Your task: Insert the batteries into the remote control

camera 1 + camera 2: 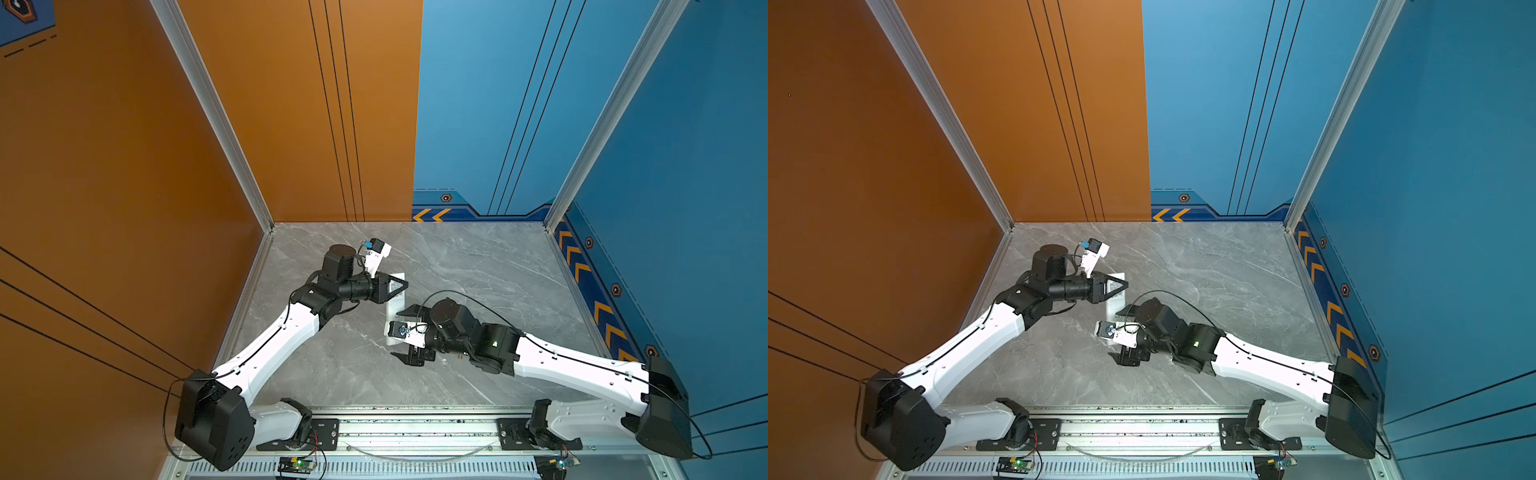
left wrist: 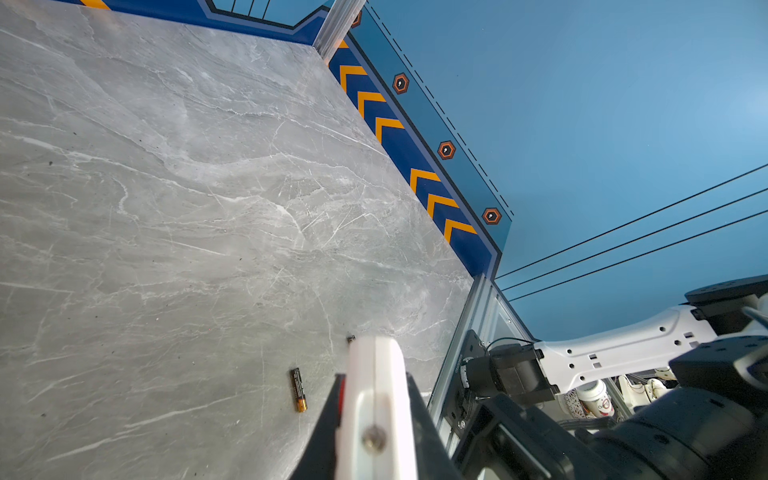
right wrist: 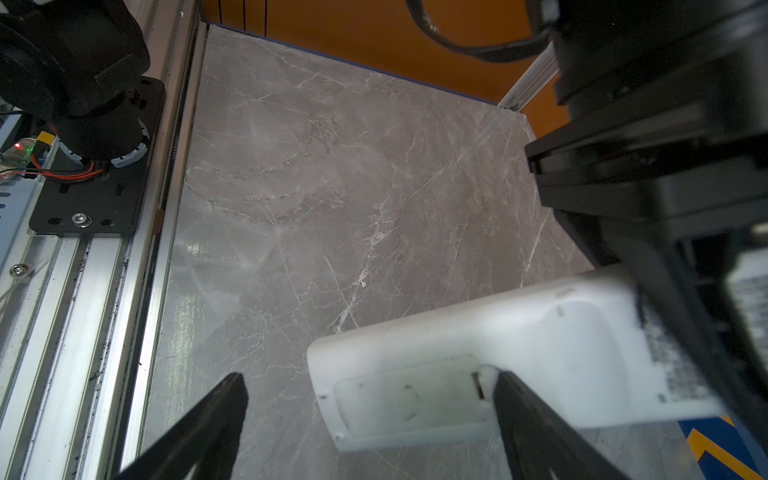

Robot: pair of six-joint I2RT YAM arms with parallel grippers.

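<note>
My left gripper (image 1: 403,285) (image 1: 1124,285) is shut on the remote control (image 1: 397,302) (image 1: 1115,303), a long white bar held well above the table. In the left wrist view the remote control (image 2: 374,399) shows end-on between the black fingers (image 2: 324,432). The right wrist view shows its plain back with the battery cover (image 3: 411,399) in place. My right gripper (image 3: 368,376) (image 1: 395,332) is open around that end, one fingertip (image 3: 511,395) next to the cover's latch slot. One battery (image 2: 298,390), dark with a gold end, lies on the table beside the remote.
The grey marble table (image 1: 478,266) is walled in orange on the left and blue on the right. An aluminium rail (image 1: 415,428) carrying both arm bases runs along its front edge. A small dark piece (image 2: 351,339) peeks out behind the remote's far end.
</note>
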